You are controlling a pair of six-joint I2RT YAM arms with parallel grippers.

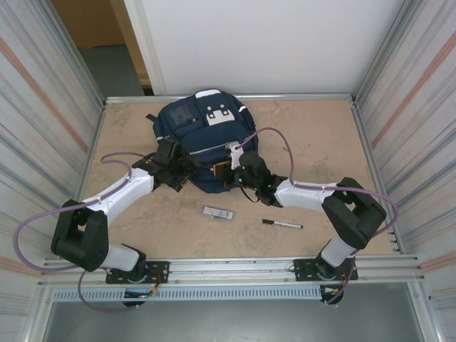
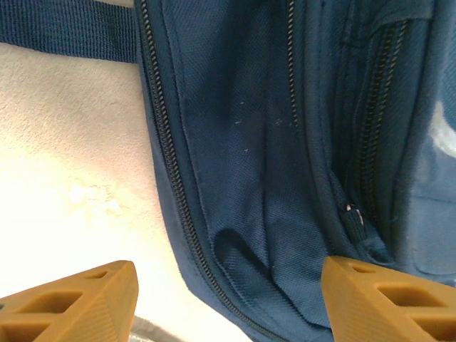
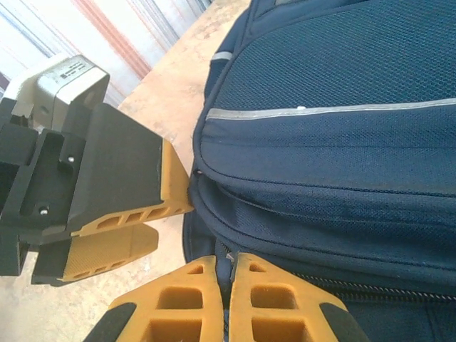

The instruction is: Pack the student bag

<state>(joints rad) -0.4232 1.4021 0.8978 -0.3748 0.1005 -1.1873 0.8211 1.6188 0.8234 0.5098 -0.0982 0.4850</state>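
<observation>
Student bag (image 1: 203, 132) lies at far centre of counter (image 1: 320, 142), navy, white patch up. Left pincer (image 2: 228, 271) open, fingers spread over bag's near-left zip edge. Right pincer (image 3: 226, 265) closed, tips against bag's near seam; whether anything is pinched, cannot tell. Pen (image 1: 282, 224) and small grey pack (image 1: 217, 213) lie nearer the arm bases

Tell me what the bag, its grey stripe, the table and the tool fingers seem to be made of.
Bag: matte navy woven fabric, likely nylon or polyester; weave grain and stitched seams show.
Stripe: glossy silver-grey band, probably reflective tape.
Table: pale tan, mottled, matte; maybe cork or board, unclear.
Fingers: amber, with open cells, likely moulded or printed plastic.
</observation>
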